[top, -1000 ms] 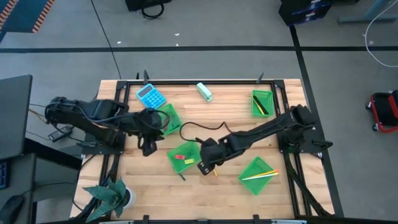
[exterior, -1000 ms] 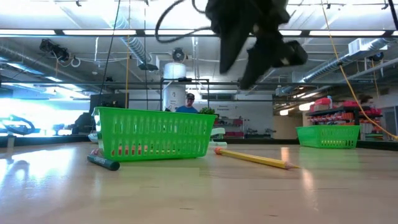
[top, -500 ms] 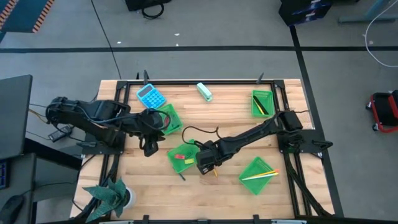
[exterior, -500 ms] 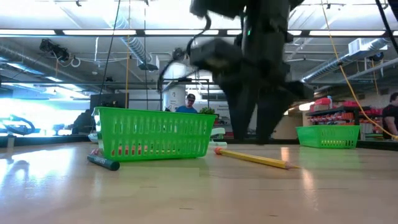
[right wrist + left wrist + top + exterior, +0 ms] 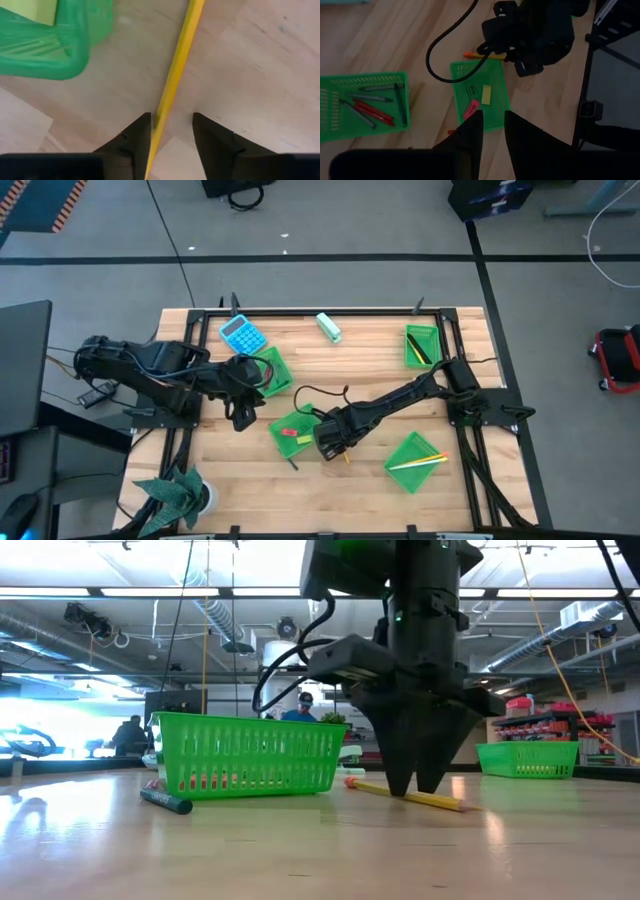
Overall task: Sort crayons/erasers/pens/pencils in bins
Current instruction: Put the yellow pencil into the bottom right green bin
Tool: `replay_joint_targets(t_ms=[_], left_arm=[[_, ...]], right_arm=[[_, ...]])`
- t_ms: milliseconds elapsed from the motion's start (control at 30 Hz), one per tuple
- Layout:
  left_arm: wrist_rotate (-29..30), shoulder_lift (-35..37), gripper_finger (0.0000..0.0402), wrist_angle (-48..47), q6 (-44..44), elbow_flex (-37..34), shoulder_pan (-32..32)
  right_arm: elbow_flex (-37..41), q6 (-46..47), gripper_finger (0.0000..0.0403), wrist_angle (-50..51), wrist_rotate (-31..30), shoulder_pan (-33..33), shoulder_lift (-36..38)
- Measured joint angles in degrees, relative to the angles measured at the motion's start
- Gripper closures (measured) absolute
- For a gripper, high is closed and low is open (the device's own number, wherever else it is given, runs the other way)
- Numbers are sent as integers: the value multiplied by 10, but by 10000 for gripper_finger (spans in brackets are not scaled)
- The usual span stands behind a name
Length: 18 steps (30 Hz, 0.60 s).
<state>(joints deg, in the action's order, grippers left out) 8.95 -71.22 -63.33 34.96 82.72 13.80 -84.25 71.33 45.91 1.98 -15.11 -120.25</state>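
My right pincer (image 5: 170, 131) stood open astride the pencil (image 5: 177, 70) at the bench's (image 5: 330, 485) six o'clock; closing came next.

- From above, the wooden surface (image 5: 380, 380) is evenly and brightly lit, with only soft, short shadows beside the arms.
- At surface height, long ceiling light strips (image 5: 150, 590) glow white, and the surface reflects them as a pale sheen.
- In that low picture the right arm (image 5: 415, 670) is a dark, backlit shape with little detail, and the room behind it looks soft and hazy.
- The left wrist picture is dim, and its own fingers (image 5: 470, 135) are black and blurred.
- The right wrist picture is bright and warm; a yellow pencil (image 5: 177, 65) and a green bin (image 5: 45, 45) look slightly soft, and the near fingers (image 5: 132, 137) are out of focus.
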Motion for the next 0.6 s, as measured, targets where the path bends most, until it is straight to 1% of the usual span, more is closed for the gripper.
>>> replay_joint_targets(t_ms=[200, 367, 467, 600], left_arm=[[0, 0, 317, 0, 0, 0, 0], [0, 0, 325, 0, -1, 0, 0], [0, 0, 326, 0, -1, 0, 0], [0, 0, 323, 0, -2, 0, 0]], right_arm=[[1, -7, 306, 8, -5, 0, -1], [1, -9, 345, 20, -18, 0, -1], [0, -18, 359, 26, -19, 1, -1], [0, -24, 362, 30, -19, 1, -1]])
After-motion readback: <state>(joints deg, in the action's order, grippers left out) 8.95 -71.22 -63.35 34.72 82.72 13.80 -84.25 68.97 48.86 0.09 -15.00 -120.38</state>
